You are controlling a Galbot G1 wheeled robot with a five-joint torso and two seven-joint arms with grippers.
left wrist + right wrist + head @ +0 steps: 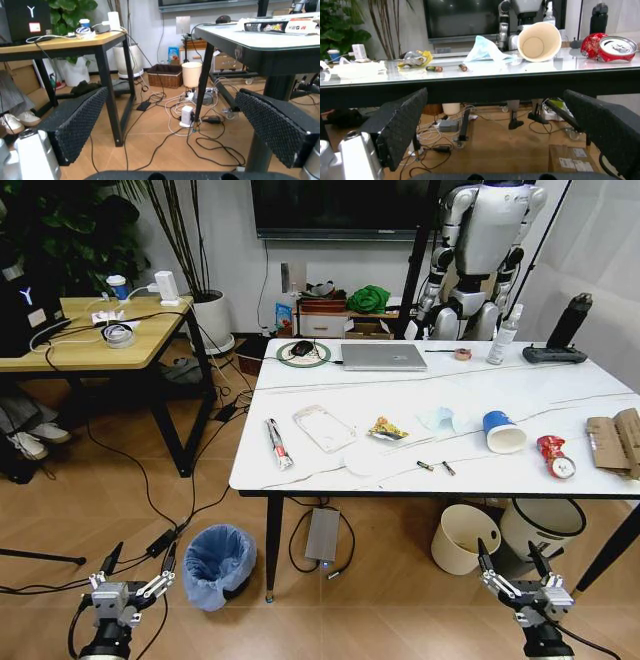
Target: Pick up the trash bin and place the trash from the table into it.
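The trash bin (218, 565), lined with a crinkled light-blue bag, stands on the floor by the table's (450, 392) front-left leg. Trash lies along the table's near half: a long wrapper (278, 443), a clear plastic pack (323, 427), a snack wrapper (387, 430), a face mask (437, 419), a paper cup (503, 432), a crushed red can (556, 457) and cardboard (615, 442). My left gripper (131, 580) hangs open just left of the bin. Below the table's right end, my right gripper (515, 572) is open too, facing the cup (536, 36) and can (610, 47).
A cream bucket (465, 537) and a white bin with a black rim (540, 525) stand under the table's right side. A laptop (383, 356) and spray bottle (503, 335) sit at the far edge. A wooden table (100, 340) is at left, with cables (160, 520) on the floor.
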